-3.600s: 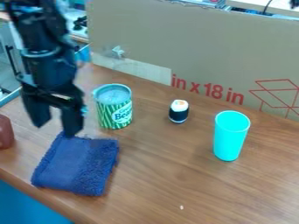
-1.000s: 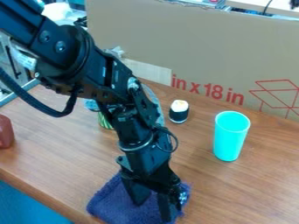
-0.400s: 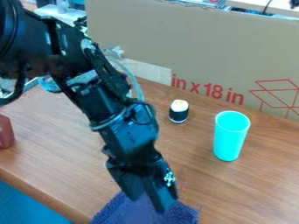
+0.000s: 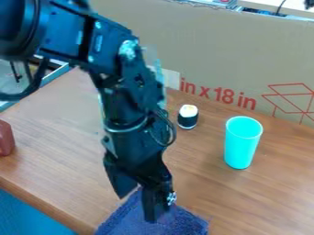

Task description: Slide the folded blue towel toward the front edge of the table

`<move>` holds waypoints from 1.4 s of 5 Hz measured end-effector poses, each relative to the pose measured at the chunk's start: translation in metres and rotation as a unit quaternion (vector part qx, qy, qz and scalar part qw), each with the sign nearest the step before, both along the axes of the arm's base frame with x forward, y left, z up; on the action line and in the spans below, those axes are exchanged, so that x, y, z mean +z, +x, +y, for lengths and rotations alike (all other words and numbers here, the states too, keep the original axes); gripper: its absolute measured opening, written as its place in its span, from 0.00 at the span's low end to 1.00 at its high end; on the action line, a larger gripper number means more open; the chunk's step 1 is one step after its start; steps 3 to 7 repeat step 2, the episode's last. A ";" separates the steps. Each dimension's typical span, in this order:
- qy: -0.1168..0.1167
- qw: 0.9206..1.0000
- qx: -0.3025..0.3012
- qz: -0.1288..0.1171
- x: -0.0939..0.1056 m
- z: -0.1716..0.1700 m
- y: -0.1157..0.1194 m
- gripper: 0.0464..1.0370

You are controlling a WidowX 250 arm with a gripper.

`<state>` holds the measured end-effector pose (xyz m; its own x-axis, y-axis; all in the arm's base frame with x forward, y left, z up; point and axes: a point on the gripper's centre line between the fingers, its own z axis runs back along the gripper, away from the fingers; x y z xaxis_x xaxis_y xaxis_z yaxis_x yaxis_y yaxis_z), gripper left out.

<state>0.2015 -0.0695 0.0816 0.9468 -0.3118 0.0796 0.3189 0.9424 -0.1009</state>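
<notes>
One black end effector (image 4: 136,203) is seen low in the view, its two fingers spread apart and pointed down, over a single blue cloth (image 4: 160,226). Whether the cloth is touched by either finger cannot be told. The cloth is laid on the wooden counter (image 4: 64,142) at the near side, partly cut off by the bottom edge of the view. Above the end effector, one black arm (image 4: 126,108) is slanted in from the upper left. To the right, one upright turquoise cup (image 4: 242,143) is placed, and farther back, one small black-and-white toy (image 4: 187,117) is stood. At the left edge, one reddish-brown object (image 4: 5,138) is partly shown. Behind them, one cardboard panel (image 4: 215,48) marked in red is seen.
</notes>
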 end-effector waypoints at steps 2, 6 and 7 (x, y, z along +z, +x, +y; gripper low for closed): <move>0.060 0.998 0.011 -0.011 0.037 0.034 0.020 0.96; 0.060 0.998 0.011 -0.011 0.037 0.034 0.020 0.96; 0.060 0.998 0.011 -0.011 0.037 0.034 0.020 0.96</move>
